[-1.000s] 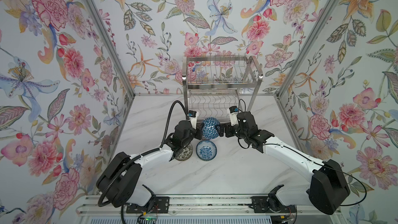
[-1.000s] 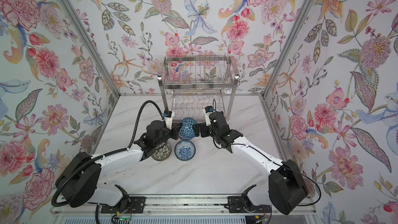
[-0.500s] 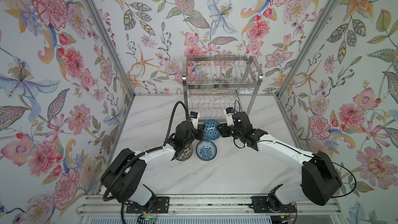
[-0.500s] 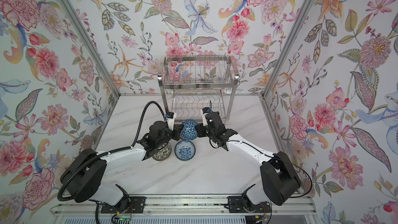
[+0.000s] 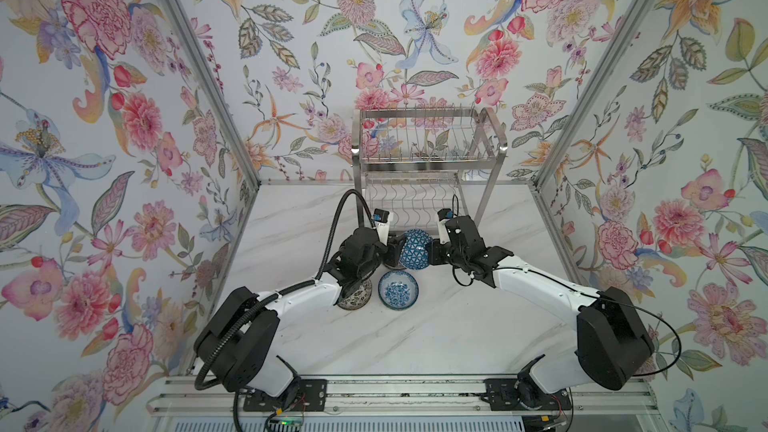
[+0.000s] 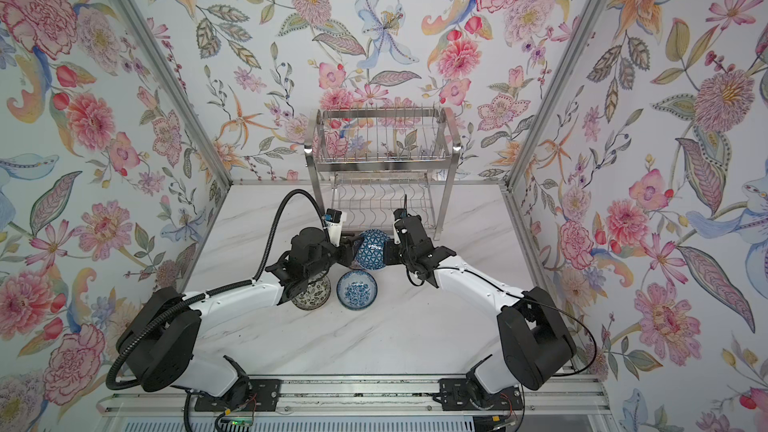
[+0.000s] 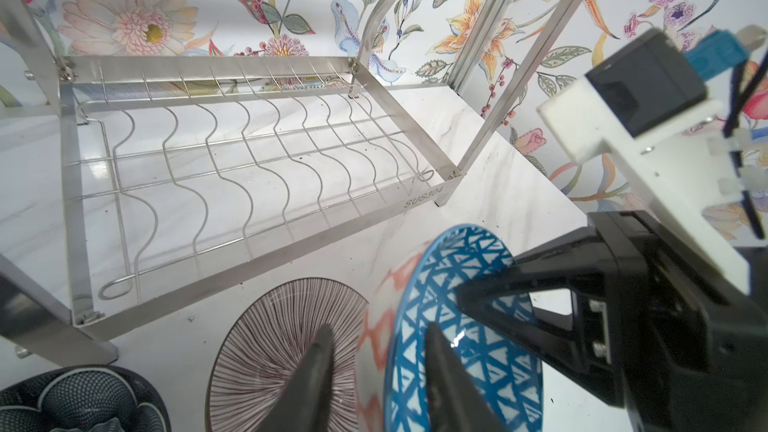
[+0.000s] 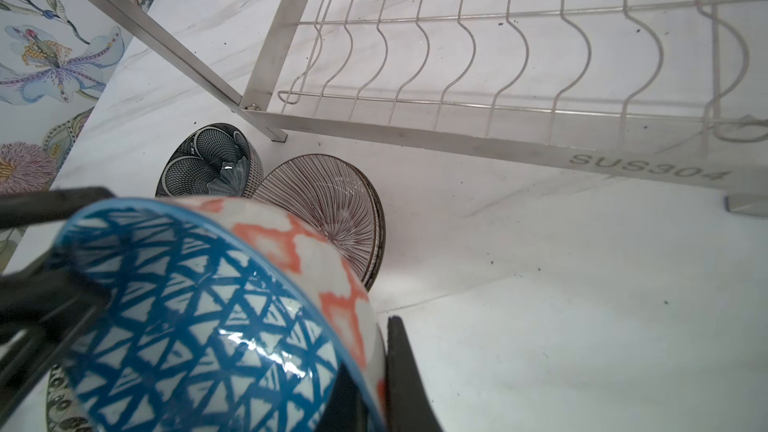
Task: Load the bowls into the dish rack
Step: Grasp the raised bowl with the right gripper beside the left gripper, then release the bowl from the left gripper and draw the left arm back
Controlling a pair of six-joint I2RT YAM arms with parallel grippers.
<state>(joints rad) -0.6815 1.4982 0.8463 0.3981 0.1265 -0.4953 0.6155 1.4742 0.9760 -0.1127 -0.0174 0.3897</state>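
Right, so the blue triangle bowl (image 5: 415, 249) hangs on edge mid-frame in both top views, off the table (image 5: 415, 347), just in front of the lower tier of the dish rack (image 5: 356, 147). Right gripper (image 8: 372, 376) is pinched on the bowl's wall, one finger inside, one outside on the orange pattern. Left gripper (image 7: 378, 351) straddles the opposite rim w/ fingers parted, not squeezing as far as I can see.

Vs a sec ago: the left one had the bowl clamped and the right stood wide beside it. Now they've swapped roles, and the bowl has barely shifted.

Handling, my guess: glazed ceramic, so stiff, slick, w/ some heft for a one-sided pinch. It prob chips if it knocks steel, so grip deep over the rim & keep it on edge.

Blue floral bowl (image 5: 397, 289) and leaf-pattern bowl (image 5: 353, 299) wait lower centre. No bowl in the rack yet.
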